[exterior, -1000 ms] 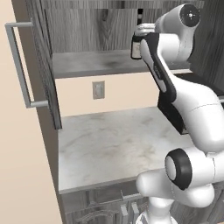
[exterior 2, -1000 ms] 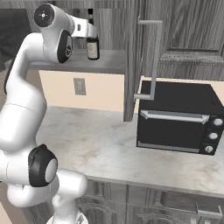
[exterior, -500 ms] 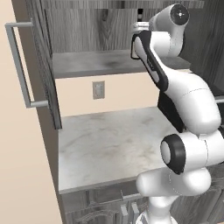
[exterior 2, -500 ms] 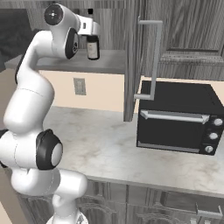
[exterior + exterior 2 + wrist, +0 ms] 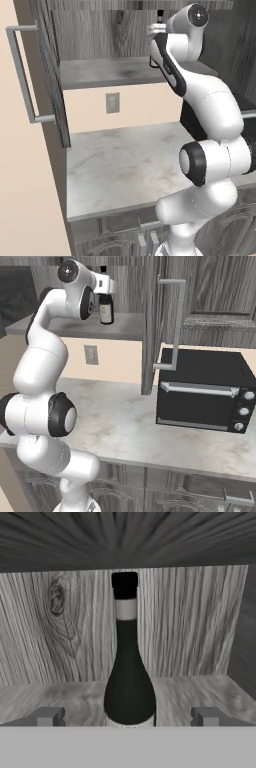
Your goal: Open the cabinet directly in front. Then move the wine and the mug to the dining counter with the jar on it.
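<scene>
The gripper (image 5: 128,717) is inside the open cabinet (image 5: 100,70), its jaws spread wide with one fingertip (image 5: 49,716) on each side of the wine (image 5: 128,662). The bottle stands upright on the cabinet shelf, centred between the jaws and a little beyond the tips, touching neither; its dark capped neck rises well above them, and the top edge of a whitish label shows just at their level. Behind the bottle is the wood-grain back wall of the cabinet, above the jaws its ceiling. From the right base view the wine (image 5: 105,308) is just past the hand, on the shelf, near the open door (image 5: 151,326) with its long silver handle (image 5: 175,323). Below the jaws lies the marble worktop (image 5: 130,426), with a black oven (image 5: 205,391) on it off to the right and a wall outlet (image 5: 112,102) under the shelf.
</scene>
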Motion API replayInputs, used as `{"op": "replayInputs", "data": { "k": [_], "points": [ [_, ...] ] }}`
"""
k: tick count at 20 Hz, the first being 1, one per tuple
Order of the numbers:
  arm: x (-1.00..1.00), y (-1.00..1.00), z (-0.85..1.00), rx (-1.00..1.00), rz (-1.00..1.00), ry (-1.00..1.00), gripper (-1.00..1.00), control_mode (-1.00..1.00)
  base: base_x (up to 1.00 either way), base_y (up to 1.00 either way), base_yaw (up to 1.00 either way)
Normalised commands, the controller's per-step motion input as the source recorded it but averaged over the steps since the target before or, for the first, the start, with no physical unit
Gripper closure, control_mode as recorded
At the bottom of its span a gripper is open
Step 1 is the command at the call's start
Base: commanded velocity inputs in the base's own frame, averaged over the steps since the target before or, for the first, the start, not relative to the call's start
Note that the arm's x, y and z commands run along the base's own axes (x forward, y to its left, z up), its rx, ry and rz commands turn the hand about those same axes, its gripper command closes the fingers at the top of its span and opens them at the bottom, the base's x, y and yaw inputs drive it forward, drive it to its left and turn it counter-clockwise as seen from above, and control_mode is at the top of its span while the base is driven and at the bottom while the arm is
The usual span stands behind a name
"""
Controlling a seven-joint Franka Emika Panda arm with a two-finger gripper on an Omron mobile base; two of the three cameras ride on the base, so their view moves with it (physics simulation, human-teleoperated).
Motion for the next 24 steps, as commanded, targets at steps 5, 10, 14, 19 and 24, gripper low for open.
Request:
{"op": "replayInputs", "data": {
  "k": [5,10,14,19,24],
  "points": [
    [0.36,0.00,0.00,0.00,0.00,0.00,-1.00,-1.00,0.00,0.00,0.00],
    [0.35,0.00,0.00,0.00,0.00,0.00,-1.00,-1.00,0.00,0.00,0.00],
    [0.36,0.00,0.00,0.00,0.00,0.00,-1.00,-1.00,0.00,0.00,0.00],
    [0.33,0.00,0.00,0.00,0.00,0.00,-1.00,-1.00,0.00,0.00,0.00],
    [0.27,0.00,0.00,0.00,0.00,0.00,-1.00,-1.00,0.00,0.00,0.00]
  ]
}}
